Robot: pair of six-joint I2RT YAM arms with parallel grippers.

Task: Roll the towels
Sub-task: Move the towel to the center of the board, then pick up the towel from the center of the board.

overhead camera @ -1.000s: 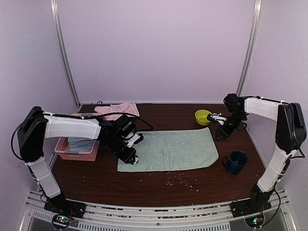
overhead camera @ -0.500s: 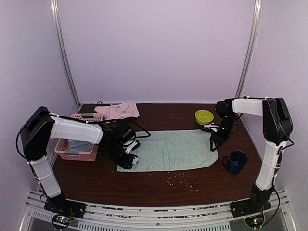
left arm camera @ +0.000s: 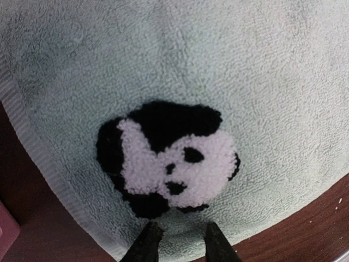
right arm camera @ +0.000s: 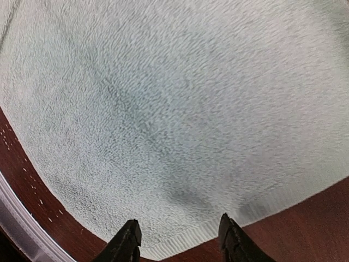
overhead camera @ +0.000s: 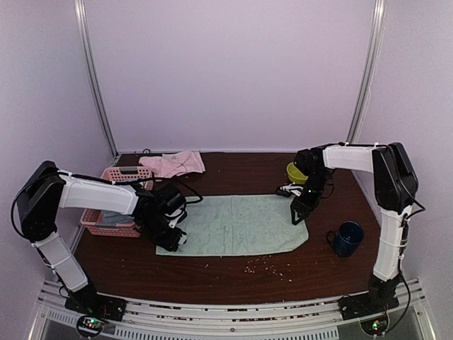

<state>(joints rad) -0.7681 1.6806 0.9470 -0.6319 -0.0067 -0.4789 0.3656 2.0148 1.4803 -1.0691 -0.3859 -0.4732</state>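
The green towel [overhead camera: 233, 225] lies flat in the middle of the worktop [overhead camera: 212, 273]. The left end effector [overhead camera: 177, 239], partly open, is over its near left corner. The right end effector [overhead camera: 296, 214] hangs half open and empty over its right edge. The pink towel [overhead camera: 173, 163] lies crumpled at the far left corner.

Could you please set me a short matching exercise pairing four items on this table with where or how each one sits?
Items
1. green towel
2. pink towel
3. yellow bowl
4. blue mug

Places or states
A. bunched up at the back left
B. standing upright at the near right, beside the spread towel's right end
C. spread flat in the middle
D. at the back right, partly hidden by an arm

Pairs: 1-C, 2-A, 3-D, 4-B
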